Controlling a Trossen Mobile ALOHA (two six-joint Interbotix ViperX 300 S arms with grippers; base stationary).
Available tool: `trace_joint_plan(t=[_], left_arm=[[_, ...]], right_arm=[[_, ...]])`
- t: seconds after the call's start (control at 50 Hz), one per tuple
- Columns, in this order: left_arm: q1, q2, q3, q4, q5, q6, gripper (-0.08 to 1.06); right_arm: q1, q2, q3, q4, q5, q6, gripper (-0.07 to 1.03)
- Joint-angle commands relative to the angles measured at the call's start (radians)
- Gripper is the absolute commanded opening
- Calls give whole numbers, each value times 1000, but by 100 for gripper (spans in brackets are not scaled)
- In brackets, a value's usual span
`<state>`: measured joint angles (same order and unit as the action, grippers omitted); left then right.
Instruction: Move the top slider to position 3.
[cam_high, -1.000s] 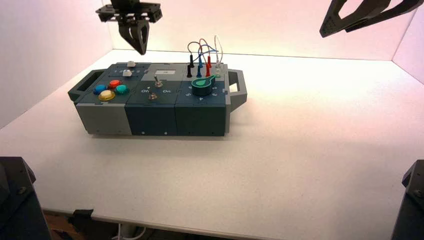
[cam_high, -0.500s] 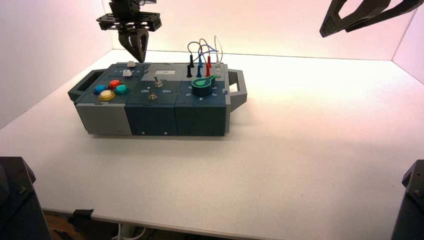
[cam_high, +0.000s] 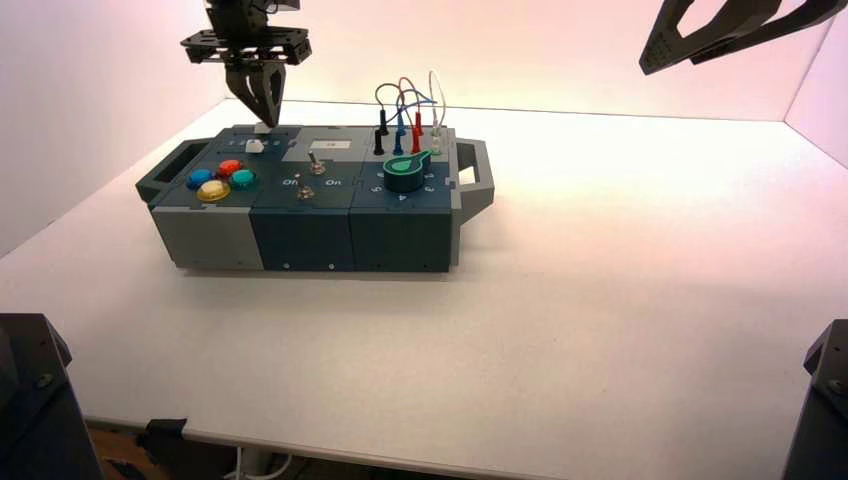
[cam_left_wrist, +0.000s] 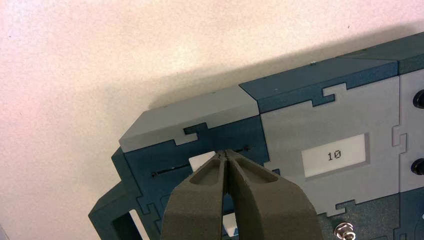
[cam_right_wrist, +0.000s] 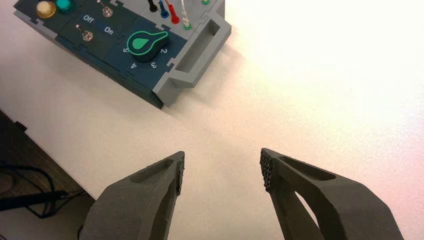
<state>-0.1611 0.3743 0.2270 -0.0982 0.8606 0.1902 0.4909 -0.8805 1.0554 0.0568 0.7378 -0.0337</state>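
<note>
- Left gripper (cam_left_wrist: 226, 154) pinched closed, tips right at the top slider (cam_left_wrist: 202, 161), lower centre of left wrist frame; the knob peeks out beside the tips.
- Slot (cam_left_wrist: 172, 170) is the travel axis (contact unclear).
- Two white sliders; second slider (cam_high: 254, 146) nearer.
- Right gripper (cam_right_wrist: 222, 172) spread wide, parked far off.

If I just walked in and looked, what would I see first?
First, the left gripper pointing straight down over the far left corner of the box, its fingers pressed together right beside the top slider. Next, the bright round buttons on the box's left end and the big green knob toward its right. The right gripper hangs open, high off to the right, above the bare table.
</note>
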Motion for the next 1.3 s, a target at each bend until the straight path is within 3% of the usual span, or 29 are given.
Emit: trace_joint_plan(t=[0.02,0.78,1.1,1.3], left_arm=[[9,-18,-18,2,-3,-2,-3],[6,-43,-20,-2,15,-2,-3],[-44,-209,-25,-3,51,11,-3],[-94,-345,15,-11,63,12,-3]], right_arm=[[0,3,-14,2,-8,2,78],[0,3,-15,2,-9,2,78],[0,3,-15,2,-8,2,78],[0,3,-15,2,-9,3,78]])
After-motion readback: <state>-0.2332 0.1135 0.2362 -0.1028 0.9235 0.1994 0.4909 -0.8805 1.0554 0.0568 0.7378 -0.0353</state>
